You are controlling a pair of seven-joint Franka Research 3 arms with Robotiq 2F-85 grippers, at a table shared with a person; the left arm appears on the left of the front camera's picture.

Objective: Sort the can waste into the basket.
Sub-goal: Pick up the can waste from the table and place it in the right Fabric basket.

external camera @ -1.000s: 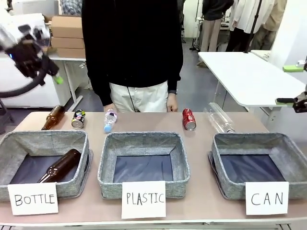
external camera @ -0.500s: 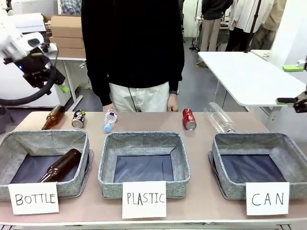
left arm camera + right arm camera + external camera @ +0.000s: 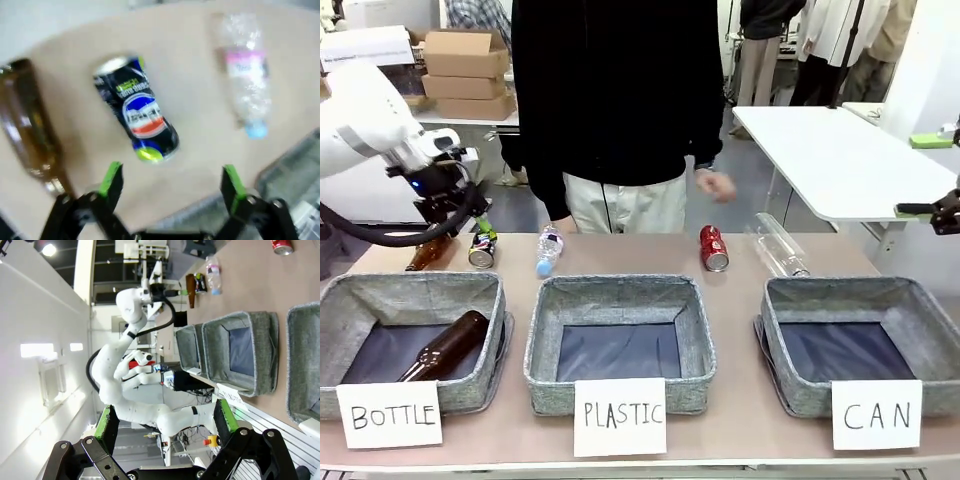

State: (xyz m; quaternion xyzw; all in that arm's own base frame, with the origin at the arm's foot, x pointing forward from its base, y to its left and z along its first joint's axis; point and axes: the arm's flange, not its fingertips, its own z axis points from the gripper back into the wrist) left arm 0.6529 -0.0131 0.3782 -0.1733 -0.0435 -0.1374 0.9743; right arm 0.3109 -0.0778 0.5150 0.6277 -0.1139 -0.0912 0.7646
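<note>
**Left gripper down over the dark can, jaws wide**

The left gripper hangs with its black fingers and green pads spread wide, holding nothing. Just beyond its fingertips lies the dark metal drink can with green, yellow and blue marks, on its side on the smooth tan tabletop. In the left wrist view the can's glossy cylinder sits ahead of the gap between the fingers, apart from both pads. A brown glass bottle lies outside one finger. A crinkled clear plastic bottle with a blue cap lies farther out past the other.

The right gripper is open just as wide and empty, held well off the table. The red metal can with white lettering lies well away from the left gripper, across the table's far side. The square grey woven-fabric basket with dark lining and the white "CAN" card stands farther still, at the opposite end of the row, with no can in it.

A second ago the left arm was high at the picture's left; it has since swung down to the dark can. The person's hand, earlier hanging by the table edge, is now raised and blurred. The cans and bottles lie where they lay.
</note>
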